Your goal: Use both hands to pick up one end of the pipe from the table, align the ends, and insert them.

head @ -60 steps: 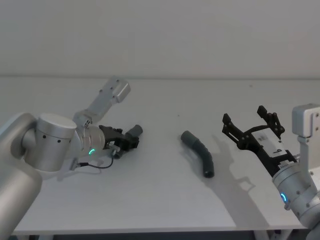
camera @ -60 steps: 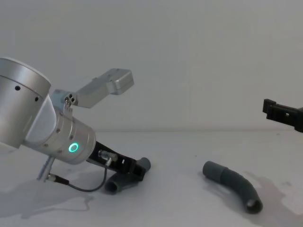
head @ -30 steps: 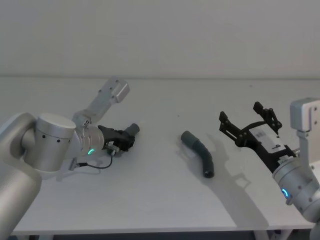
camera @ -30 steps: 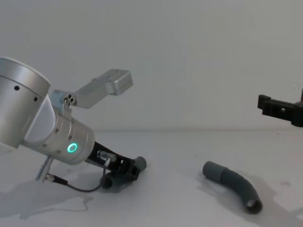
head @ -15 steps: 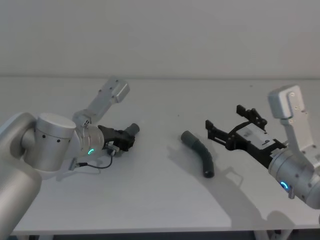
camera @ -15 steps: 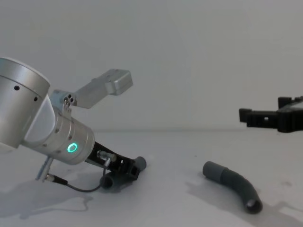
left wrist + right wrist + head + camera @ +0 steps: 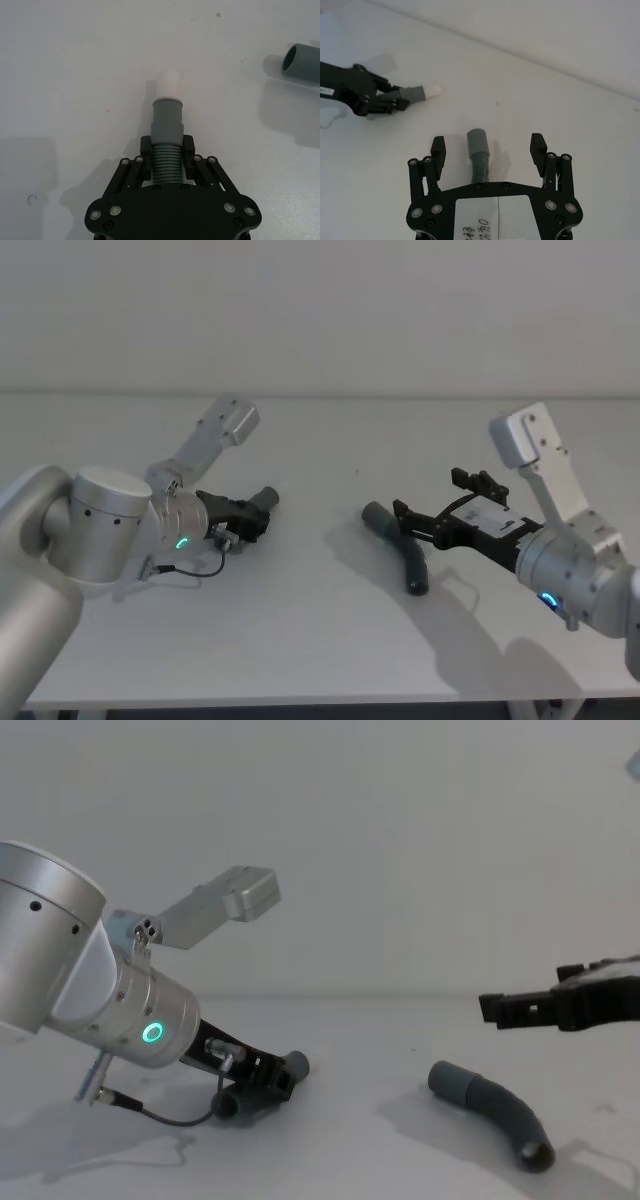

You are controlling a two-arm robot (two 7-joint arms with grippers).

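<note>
1. Bench (image 7: 320,640) is plain white, and the two dark grey pieces of the pipe sit well apart over it, one on my left and one right of centre.
2. The left gripper (image 7: 167,150) is pinching the first pipe piece (image 7: 166,167), with its fingers (image 7: 146,146) pressed onto the ribbed body from both sides.
3. That piece's smooth collar (image 7: 167,117) juts out past the fingertips and ends in a grey rim, which points toward the middle of the bench.
4. In the chest view the first pipe piece sits very low (I cannot tell whether its lower end touches the surface).
5. The left arm (image 7: 60,970) shows its green ring (image 7: 153,1033), and a thin cable (image 7: 170,1118) droops from it onto the bench.
6. The right gripper (image 7: 489,145) is spread wide and hangs over the second pipe piece (image 7: 408,555), which lies flat on the bench.
7. In the right wrist view that piece's own collar (image 7: 477,141) lies between the two parted fingers (image 7: 438,147), with a gap on each side.
8. The chest view shows the right gripper clear above the second pipe piece and not touching it.
9. The second pipe piece has its collar end turned toward the left gripper, and its other end curves back toward the robot.
</note>
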